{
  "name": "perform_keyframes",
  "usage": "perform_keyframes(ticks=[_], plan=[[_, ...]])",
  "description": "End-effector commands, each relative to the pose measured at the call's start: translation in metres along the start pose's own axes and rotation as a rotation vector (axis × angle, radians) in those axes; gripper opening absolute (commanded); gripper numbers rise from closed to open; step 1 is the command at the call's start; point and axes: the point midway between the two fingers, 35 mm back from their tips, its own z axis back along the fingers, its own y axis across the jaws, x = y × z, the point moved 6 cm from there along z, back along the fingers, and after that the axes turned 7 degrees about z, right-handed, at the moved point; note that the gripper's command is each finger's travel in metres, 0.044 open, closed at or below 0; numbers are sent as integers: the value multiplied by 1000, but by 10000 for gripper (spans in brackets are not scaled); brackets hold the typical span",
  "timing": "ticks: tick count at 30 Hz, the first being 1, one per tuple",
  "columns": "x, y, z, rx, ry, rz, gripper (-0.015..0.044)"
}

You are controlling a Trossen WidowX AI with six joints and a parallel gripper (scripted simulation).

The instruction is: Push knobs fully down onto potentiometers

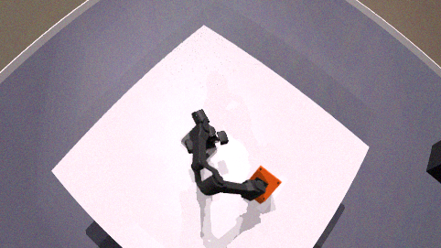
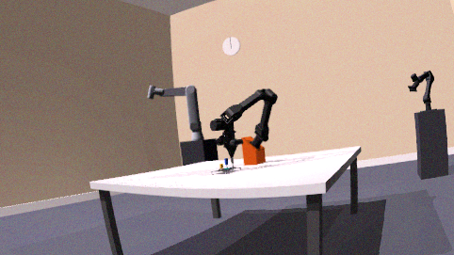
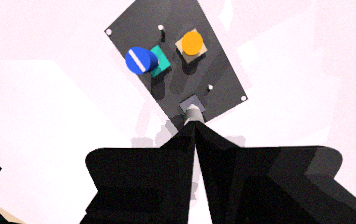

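Observation:
The dark circuit board [image 3: 225,82] is in the upper middle of the wrist view. A blue knob [image 3: 138,60] [image 2: 226,161] with a white line stands tall above the teal potentiometer [image 3: 160,62]. An orange knob [image 3: 192,43] [image 2: 221,166] sits lower, over the tan potentiometer [image 3: 202,51]; any gap beneath it is hidden. A grey cylinder [image 3: 194,114] stands on a third, grey potentiometer [image 3: 189,103]. My gripper [image 3: 194,125] [image 2: 232,157] is shut, with its tips right at or over the grey cylinder's top. I cannot tell whether they touch it. The other two knobs are clear of the fingers.
Small white-topped pins [image 3: 160,27] [image 3: 210,87] rise from the board. My arm's orange base block [image 1: 272,185] [image 2: 252,151] stands on the white table [image 1: 137,123] [image 2: 283,175]. Other arms stand beyond the table, one grey [image 2: 192,107] and one black [image 2: 429,86].

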Motion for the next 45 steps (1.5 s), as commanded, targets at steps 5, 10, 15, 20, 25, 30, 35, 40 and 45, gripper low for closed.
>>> perform_keyframes(ticks=[5, 10, 15, 20, 25, 30, 35, 40, 45], plan=[[0, 0, -5, 3, 5, 0, 0], [0, 0, -6, 3, 5, 0, 0], [0, 0, -6, 3, 5, 0, 0], [0, 0, -8, 3, 5, 0, 0], [-1, 0, -9, 3, 5, 0, 0], [-1, 0, -9, 3, 5, 0, 0], [-1, 0, -11, 3, 5, 0, 0], [-1, 0, -12, 3, 5, 0, 0], [-1, 0, -12, 3, 5, 0, 0]])
